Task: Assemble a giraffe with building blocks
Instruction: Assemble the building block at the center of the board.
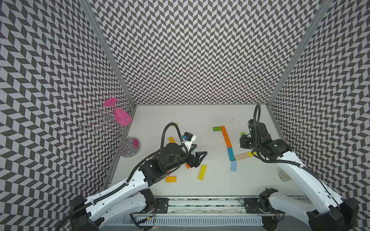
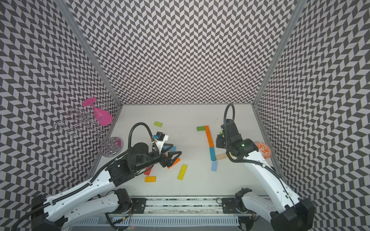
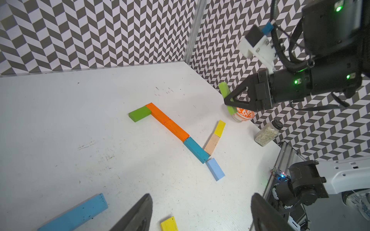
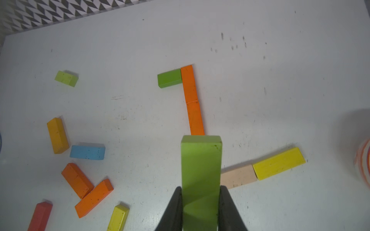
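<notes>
Giraffe [image 1: 228,144] lies part-built, flat on the white table [image 1: 200,116], right of centre. At left, the left gripper [image 1: 198,155] hangs with fingers apart and empty above loose blocks [image 1: 202,172]. Further right, a green head block [image 1: 216,128] touches the far end of an orange neck [image 1: 226,136], which runs nearward to a teal block [image 1: 230,154]. A pale blue leg [image 1: 233,166] lies at its near end and a tan-and-yellow back [image 1: 241,156] branches right. Beside it, the right gripper [image 4: 200,192] clamps a lime block [image 4: 201,160] above the table. Roughly half looks done; rear legs and perhaps a tail seem outstanding. The left arm [image 1: 120,188] covers several spares, and the right arm [image 1: 290,170] hides most of the held block in both top views.
</notes>
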`<state>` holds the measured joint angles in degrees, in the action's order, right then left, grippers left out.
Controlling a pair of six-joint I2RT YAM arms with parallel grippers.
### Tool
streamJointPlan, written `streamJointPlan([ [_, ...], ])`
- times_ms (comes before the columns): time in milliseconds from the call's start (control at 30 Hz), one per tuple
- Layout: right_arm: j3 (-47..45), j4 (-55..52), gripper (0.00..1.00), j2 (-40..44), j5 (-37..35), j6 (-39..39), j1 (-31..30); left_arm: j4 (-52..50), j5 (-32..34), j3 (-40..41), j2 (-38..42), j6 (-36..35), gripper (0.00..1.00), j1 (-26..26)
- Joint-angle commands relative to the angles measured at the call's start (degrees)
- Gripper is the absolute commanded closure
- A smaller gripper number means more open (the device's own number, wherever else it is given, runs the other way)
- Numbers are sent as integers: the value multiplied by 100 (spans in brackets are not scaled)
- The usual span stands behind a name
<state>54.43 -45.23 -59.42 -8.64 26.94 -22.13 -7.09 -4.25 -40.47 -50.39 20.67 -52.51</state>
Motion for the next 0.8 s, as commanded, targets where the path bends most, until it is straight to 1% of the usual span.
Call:
streamJointPlan([
  [0, -401, -72, 76, 464, -170, 1128, 136, 196, -146, 73, 104, 80, 22, -40],
  [100, -803, -21, 75, 742, -199, 1493, 270, 195, -80, 68, 159, 74, 22, -31],
  [167, -945, 119, 77, 906, -217, 1579, 393, 196, -94, 74, 170, 78, 22, -31],
  [233, -909, 186, 77, 947, -165, 1530, 622, 199, -137, 74, 179, 87, 22, -31],
  [300, -649, 142, 77, 791, -109, 1247, 872, 199, -136, 74, 201, 85, 22, -31],
  [367, -233, 62, 77, 514, -82, 758, 1176, 194, -135, 76, 222, 95, 22, -31],
  [467, 615, -29, 78, -89, 169, -323, 1576, 202, -153, 53, 273, 102, 22, -27],
  [533, 1251, -201, 79, -527, 40, -1074, 1652, 200, -147, 53, 349, 104, 22, -22],
  [600, 1848, -354, 79, -930, 149, -1830, 1677, 166, -122, 57, 456, 104, 22, -22],
  [667, 2136, -405, 79, -1215, 244, -2472, 1682, 164, -119, 67, 557, 113, 22, -31],
  [700, 2188, -435, 78, -1316, 451, -2850, 1684, 164, -129, 74, 598, 113, 22, -33],
  [767, 2101, -521, 78, -1457, 666, -3593, 1677, 141, -154, 51, 672, 113, 22, -38],
])
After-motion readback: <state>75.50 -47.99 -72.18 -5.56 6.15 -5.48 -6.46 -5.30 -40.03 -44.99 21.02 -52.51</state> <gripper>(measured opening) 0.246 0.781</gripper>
